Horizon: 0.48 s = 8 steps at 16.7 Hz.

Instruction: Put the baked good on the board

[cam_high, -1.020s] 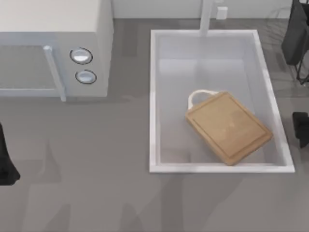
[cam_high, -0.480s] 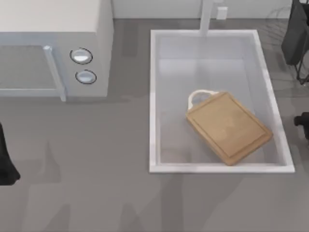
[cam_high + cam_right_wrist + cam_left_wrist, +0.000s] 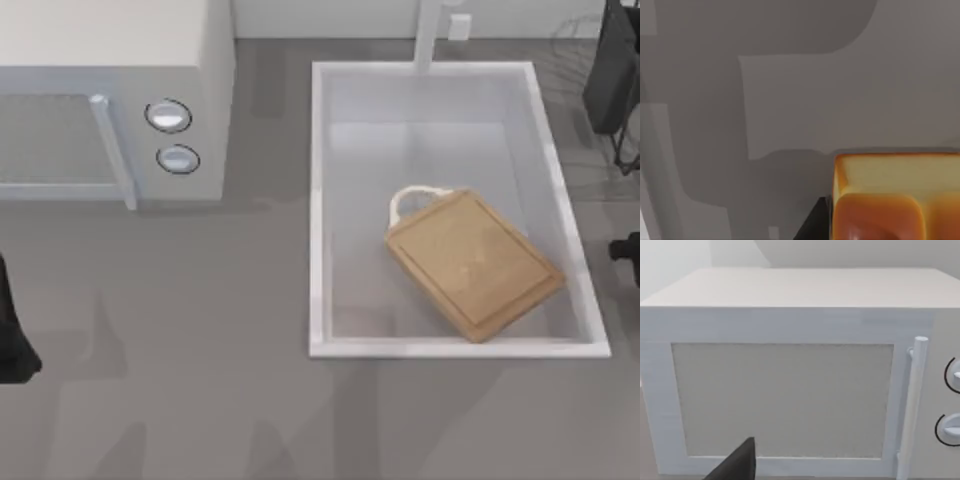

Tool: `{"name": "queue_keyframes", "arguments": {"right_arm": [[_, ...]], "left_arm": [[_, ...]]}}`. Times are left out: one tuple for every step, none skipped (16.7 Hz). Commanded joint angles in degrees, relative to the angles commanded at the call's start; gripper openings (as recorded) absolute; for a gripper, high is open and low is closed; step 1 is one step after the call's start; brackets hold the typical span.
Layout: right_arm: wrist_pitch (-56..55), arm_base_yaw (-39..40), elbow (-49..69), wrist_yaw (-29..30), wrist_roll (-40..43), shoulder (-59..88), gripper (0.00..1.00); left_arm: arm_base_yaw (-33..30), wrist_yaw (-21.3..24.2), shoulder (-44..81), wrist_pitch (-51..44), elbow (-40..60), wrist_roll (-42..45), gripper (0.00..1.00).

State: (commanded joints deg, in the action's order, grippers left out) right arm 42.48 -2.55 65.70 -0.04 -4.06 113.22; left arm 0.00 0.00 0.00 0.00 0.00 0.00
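Since a second ago, the dark right arm at the worktop's right edge has slid outward, so less of it pokes into the top view; board and sink have not shifted. Right gripper (image 3: 626, 250) sits just beyond the sink's right rim, and its wrist view looks close onto the baked good (image 3: 895, 197), a glossy golden-orange piece with a paler top face, against grey worktop. I cannot tell whether the claw is clenched on the bread or merely beside it (a dark finger edge lies right next to it). My guess is that the arm is there to collect the bread before carrying it over the rim. Waiting for it, the board (image 3: 472, 264) lies flat and skewed in the sink (image 3: 318, 200), whitish loop handle toward the back wall. Left gripper (image 3: 737, 465) is parked at the left edge, facing the white microwave (image 3: 120, 100) at the back-left corner; its grip cannot be judged either.
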Motion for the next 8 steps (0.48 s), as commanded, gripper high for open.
{"name": "queue_keyframes", "arguments": {"right_arm": [[0.8,0.0,0.7,0.2,0.1,-1.7,0.0],[1.0,0.0,0.8,0.2,0.1,-1.8,0.0],[1.8,0.0,1.5,0.2,0.0,-2.1,0.0],[3.1,-0.1,2.6,0.2,0.1,-2.5,0.0],[5.0,0.0,3.9,0.2,0.1,-3.1,0.0],[7.5,0.0,5.4,0.2,0.2,-3.8,0.0],[10.3,0.0,7.0,0.2,0.3,-4.5,0.0],[13.3,0.0,8.6,0.2,0.3,-5.4,0.0]], "left_arm": [[0.0,0.0,0.0,0.0,0.0,0.0,1.0],[0.0,0.0,0.0,0.0,0.0,0.0,1.0],[0.0,0.0,0.0,0.0,0.0,0.0,1.0],[0.0,0.0,0.0,0.0,0.0,0.0,1.0],[0.0,0.0,0.0,0.0,0.0,0.0,1.0],[0.0,0.0,0.0,0.0,0.0,0.0,1.0],[0.0,0.0,0.0,0.0,0.0,0.0,1.0],[0.0,0.0,0.0,0.0,0.0,0.0,1.0]]}}
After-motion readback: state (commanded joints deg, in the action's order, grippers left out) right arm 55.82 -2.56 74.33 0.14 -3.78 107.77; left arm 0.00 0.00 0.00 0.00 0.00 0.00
